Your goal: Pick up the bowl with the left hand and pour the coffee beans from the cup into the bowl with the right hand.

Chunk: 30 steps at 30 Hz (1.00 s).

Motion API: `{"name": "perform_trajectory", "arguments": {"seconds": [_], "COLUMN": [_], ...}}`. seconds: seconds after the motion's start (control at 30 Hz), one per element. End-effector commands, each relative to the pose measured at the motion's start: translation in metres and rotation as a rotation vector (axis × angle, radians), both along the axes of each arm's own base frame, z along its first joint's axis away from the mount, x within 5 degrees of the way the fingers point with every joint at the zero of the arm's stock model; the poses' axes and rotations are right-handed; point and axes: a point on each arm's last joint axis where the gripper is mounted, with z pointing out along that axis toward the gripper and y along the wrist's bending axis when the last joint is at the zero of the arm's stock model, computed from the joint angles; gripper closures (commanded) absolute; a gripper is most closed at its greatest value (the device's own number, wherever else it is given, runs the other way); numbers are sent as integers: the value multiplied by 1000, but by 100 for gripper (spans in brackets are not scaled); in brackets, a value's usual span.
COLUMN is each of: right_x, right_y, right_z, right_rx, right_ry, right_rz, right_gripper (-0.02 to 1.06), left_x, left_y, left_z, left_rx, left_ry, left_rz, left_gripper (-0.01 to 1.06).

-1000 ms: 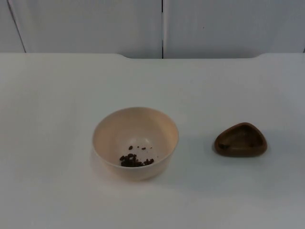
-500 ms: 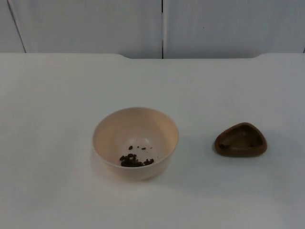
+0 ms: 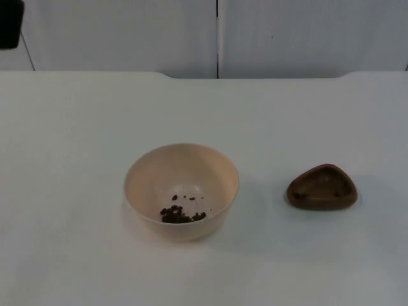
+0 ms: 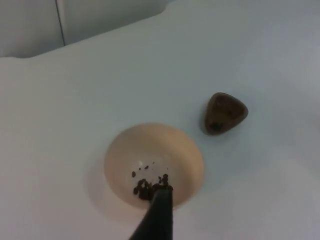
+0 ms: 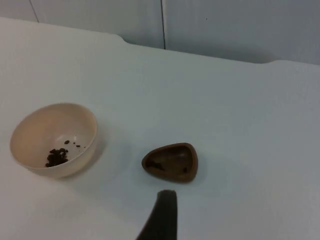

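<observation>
The round, cream-coloured plastic bowl stands upright on the white tabletop, nearest the front edge and slightly left of centre. A small cluster of dark brown coffee beans lies on its floor, covering only part of it; the wall is smooth, matt and gently curved, with a thin rim. Well apart to its right rests the dark brown, rounded-triangular wooden dish, shallow and glossy, with visible grain; this item evidently serves as the cup of the task, and whether any beans lie in it cannot be told. Neither vessel is touched or lifted. Judged from this layout, either the pour is complete and both vessels have been set down, or the beans were in the bowl from the outset and the lift and pour remain to be done; the pictures do not settle which. The left hand is held high, short of the bowl, one black fingertip showing in its wrist view; the right hand hangs near the wooden dish, clear of it. Whether either hand is open or closed cannot be told. At the far end stands the grey partition wall, flat and panelled.
</observation>
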Motion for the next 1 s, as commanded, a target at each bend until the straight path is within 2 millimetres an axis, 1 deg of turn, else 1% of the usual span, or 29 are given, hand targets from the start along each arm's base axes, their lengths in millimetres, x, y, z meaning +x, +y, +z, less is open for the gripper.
{"name": "perform_trajectory", "arguments": {"seconds": [0.0,0.1,0.13,0.27,0.3,0.4,0.47,0.57,0.7,0.8,0.83,0.93,0.97], "right_x": [-5,-13,-13,-27,-27,-38,-41,-52,-53,-54,-54,-54,-54], "right_y": [-1,-5,-5,-10,-10,-13,-15,-19,-19,-19,-19,-19,-19], "right_z": [-4,-13,-13,-25,-25,-30,-32,-32,-33,-35,-35,-35,-35], "right_rx": [-7,-10,-10,-9,-9,0,5,27,28,30,30,29,28], "right_ry": [-7,-11,-11,-15,-15,-42,-55,-116,-114,-89,-89,-87,-85], "right_rz": [8,6,6,8,8,8,8,8,9,5,5,5,5], "right_gripper": [28,28,28,28,28,28,28,28,28,28,28,28,28], "left_x": [-9,-24,-24,-46,-46,-59,-62,-70,-77,-81,-81,-82,-84], "left_y": [3,10,10,20,20,28,31,41,50,55,55,55,56], "left_z": [-3,-8,-8,-11,-11,-11,-11,-11,-12,-25,-25,-53,-58], "left_rx": [-1,16,16,48,48,42,45,36,47,79,79,96,99], "left_ry": [-17,-41,-41,-45,-45,-65,-75,-103,-122,-126,-126,-83,-71], "left_rz": [-13,-19,-19,-39,-39,-5,8,89,143,164,164,164,164], "left_gripper": [21,21,21,21,21,21,21,21,21,21,21,21,21]}}
